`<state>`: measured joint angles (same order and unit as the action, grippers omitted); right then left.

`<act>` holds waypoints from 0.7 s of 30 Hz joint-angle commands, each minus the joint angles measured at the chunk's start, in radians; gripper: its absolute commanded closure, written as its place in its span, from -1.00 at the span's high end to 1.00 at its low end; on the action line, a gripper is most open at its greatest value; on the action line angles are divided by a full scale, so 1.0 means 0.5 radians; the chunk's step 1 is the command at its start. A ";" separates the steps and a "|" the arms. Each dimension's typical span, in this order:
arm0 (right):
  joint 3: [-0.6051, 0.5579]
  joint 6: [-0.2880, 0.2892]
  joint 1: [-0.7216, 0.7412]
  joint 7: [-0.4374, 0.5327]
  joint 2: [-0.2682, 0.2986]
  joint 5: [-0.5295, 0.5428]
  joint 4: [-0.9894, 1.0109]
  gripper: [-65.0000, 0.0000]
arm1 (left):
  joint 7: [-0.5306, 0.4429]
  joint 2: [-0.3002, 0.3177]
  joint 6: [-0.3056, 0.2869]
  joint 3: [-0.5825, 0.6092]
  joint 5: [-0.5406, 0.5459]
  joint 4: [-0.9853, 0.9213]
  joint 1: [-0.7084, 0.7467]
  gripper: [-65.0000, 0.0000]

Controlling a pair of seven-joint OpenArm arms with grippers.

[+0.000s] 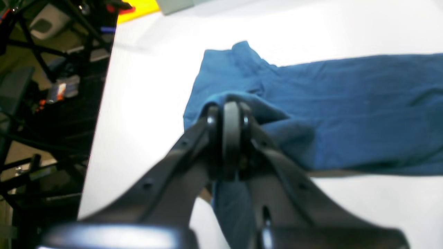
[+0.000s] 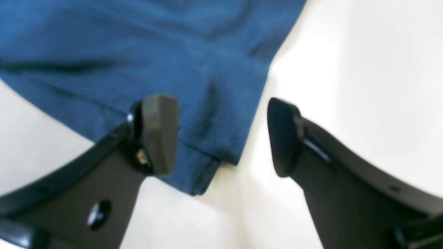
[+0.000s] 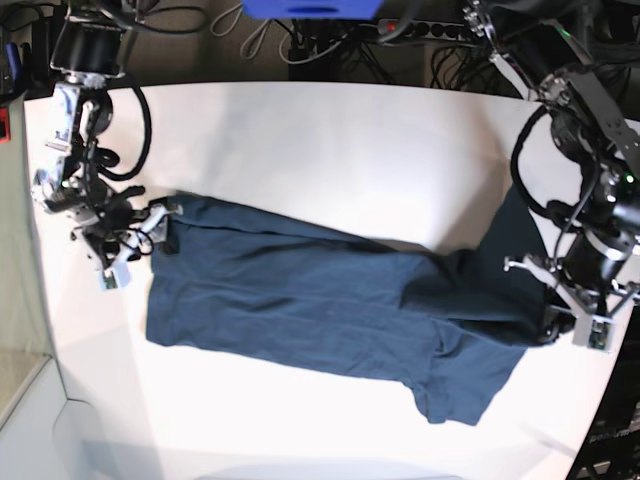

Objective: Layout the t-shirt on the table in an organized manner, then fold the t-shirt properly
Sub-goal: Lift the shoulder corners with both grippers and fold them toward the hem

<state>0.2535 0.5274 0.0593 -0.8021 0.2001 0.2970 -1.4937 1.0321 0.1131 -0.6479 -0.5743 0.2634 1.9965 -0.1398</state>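
Note:
The dark blue t-shirt lies stretched across the white table, mostly flat with wrinkles and a bunched part toward the right. My left gripper is shut on a raised fold of the t-shirt at that end, with the pinch at the left gripper's tip. At the other end my right gripper stands open just above a corner of the t-shirt. One finger is over the cloth, the other over bare table. In the base view the right gripper hovers at the shirt's upper left corner.
The table's edge runs close to the left gripper, with dark frame and cables beyond it. A yellow object lies at the far corner. A blue box and cables sit behind the table's back edge.

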 commanded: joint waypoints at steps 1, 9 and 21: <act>0.016 -0.004 0.067 0.044 0.043 0.012 0.015 0.25 | -0.056 0.009 0.002 -0.001 0.027 0.032 -0.035 -0.99; 0.016 -0.004 0.085 0.044 0.043 0.012 0.178 0.25 | -0.056 0.009 0.002 -0.001 0.015 0.032 -0.010 -0.99; -0.137 -0.004 0.024 0.047 0.037 0.012 0.227 -0.53 | -0.056 0.005 0.002 -0.001 0.015 0.032 -0.010 -0.99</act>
<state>0.1818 0.5240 0.0582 -0.7845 0.2096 0.2966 -1.3708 1.0286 0.1070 -0.6479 -0.5743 0.2584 1.9965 -0.1276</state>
